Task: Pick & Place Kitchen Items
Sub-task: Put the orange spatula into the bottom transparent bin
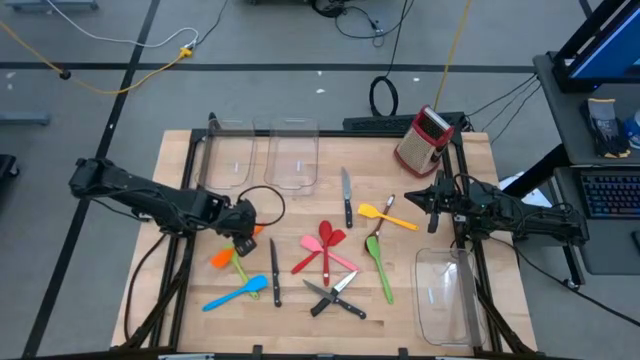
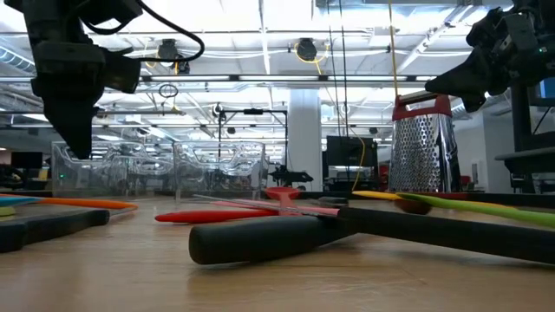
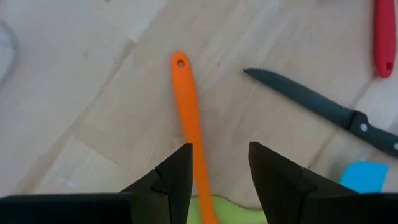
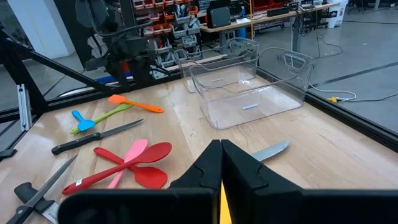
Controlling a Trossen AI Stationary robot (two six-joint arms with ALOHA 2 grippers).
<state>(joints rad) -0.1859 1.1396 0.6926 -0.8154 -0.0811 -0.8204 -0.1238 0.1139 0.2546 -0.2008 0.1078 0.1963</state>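
Left fingers (image 3: 214,180) parted astride the orange spatula (image 3: 189,118) (unclamped) — right fingers (image 4: 221,168) closed, empty.

You're looking at a matt wooden table (image 1: 180,160), clear glossy plastic bins (image 1: 293,160), a shiny perforated steel grater (image 2: 422,152), and a smooth orange spatula (image 3: 189,118).

Lab bay w/ wood table (image 1: 180,150) on grey floor (image 1: 270,90).
Floor is grey, marked w/ dark lines; yellow cable (image 1: 120,82) and black cables trail across it beyond the table. To one side, a dark desk (image 1: 600,150) w/ keyboard (image 1: 610,192) and blue screen (image 1: 610,35). Room behind: white ceiling w/ strip lights (image 2: 260,39), white column (image 2: 305,139), shelving w/ red bins (image 4: 165,7), workbenches (image 4: 261,18) further off.
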